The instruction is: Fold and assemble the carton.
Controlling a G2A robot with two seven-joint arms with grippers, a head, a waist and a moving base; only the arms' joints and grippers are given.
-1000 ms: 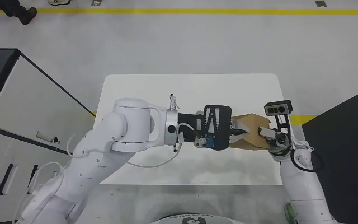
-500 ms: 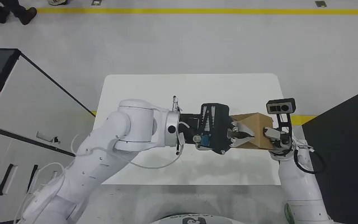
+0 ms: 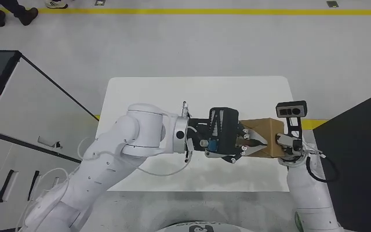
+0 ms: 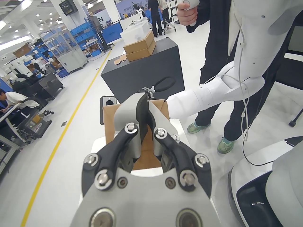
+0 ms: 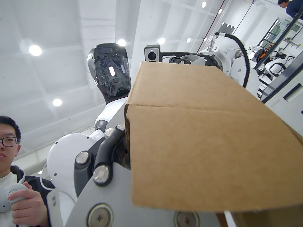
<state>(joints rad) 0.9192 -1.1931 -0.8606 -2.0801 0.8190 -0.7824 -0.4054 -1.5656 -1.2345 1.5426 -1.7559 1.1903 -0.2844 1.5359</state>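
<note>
A brown carton [image 3: 262,129] hangs over the right part of the white table [image 3: 168,95], held between both arms. My left gripper [image 3: 248,143] pokes into its open end. In the left wrist view that left gripper [image 4: 145,98] has its fingertips pressed together inside the carton [image 4: 110,121], with nothing seen between them. My right gripper [image 3: 285,144] holds the carton's opposite end. The right wrist view has the carton [image 5: 201,131] right in front, its wall edge running down beside one finger [image 5: 110,140]; the other finger is hidden behind the cardboard.
A black cabinet [image 3: 348,151] stands just off the table's right edge, with two finished cartons [image 4: 139,47] on top of it. A black frame [image 3: 35,87] stands to the left. The table's left half and far side are bare.
The left gripper has pushed farther right into the carton's open end. The carton has squared up and shifted slightly right, and the right gripper has moved with it.
</note>
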